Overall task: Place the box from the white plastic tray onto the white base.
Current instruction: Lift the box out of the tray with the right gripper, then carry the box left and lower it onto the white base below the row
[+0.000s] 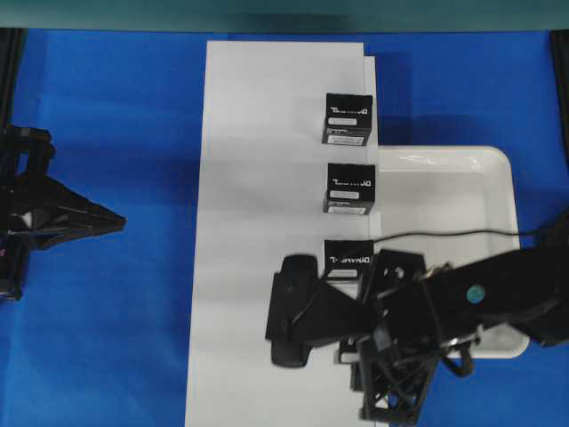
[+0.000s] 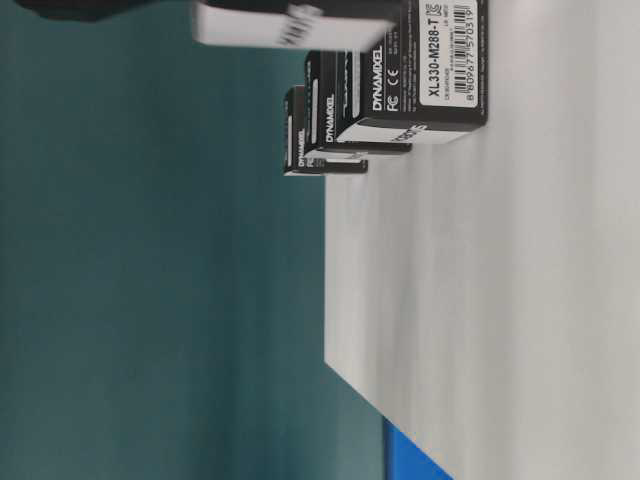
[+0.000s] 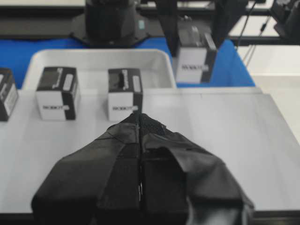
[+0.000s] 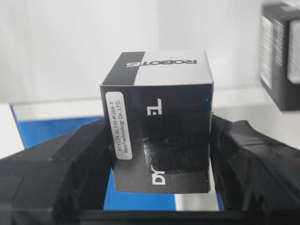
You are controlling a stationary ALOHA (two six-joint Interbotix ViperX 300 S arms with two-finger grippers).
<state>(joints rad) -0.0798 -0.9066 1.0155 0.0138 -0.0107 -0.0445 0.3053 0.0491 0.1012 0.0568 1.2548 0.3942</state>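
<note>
A blue tabletop (image 1: 107,116) fills the overhead view, evenly lit, with soft dark shadows lying on it at the left and upper right. Along the top edge of that view runs a dark teal wall (image 1: 284,13). Black frame posts (image 1: 11,62) stand at the far left and right edges of the table. In the table-level view, which is turned on its side, the same teal wall (image 2: 150,300) takes up about half the picture, plain and unmarked. In the left wrist view a black rail (image 3: 42,21) crosses behind the blue surface, with a pale floor or surface (image 3: 276,61) beyond at the right.
</note>
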